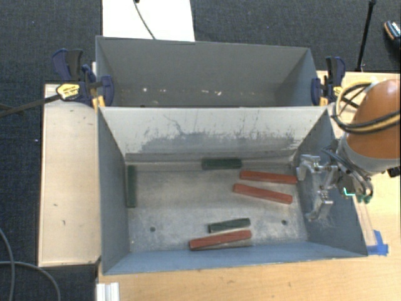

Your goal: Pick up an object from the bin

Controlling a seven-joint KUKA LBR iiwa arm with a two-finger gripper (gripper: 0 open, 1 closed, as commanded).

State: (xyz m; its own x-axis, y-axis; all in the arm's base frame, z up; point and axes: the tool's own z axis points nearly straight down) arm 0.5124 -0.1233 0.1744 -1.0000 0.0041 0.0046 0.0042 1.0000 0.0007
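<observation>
My gripper (317,192) hangs over the right side of the bin, against the right wall, with nothing seen in it. Nearest to it lie two red-brown flat bars, one (268,177) just left of it and a second (263,194) slightly lower, both slanting down to the right. A dark green bar (220,163) rests along the foot of the back wall, further left.
Near the front wall a short dark green bar (229,225) lies above another red-brown bar (220,239). A dark green bar (130,185) runs along the left wall. The arm, with its orange cover and cables, comes in over the right rim.
</observation>
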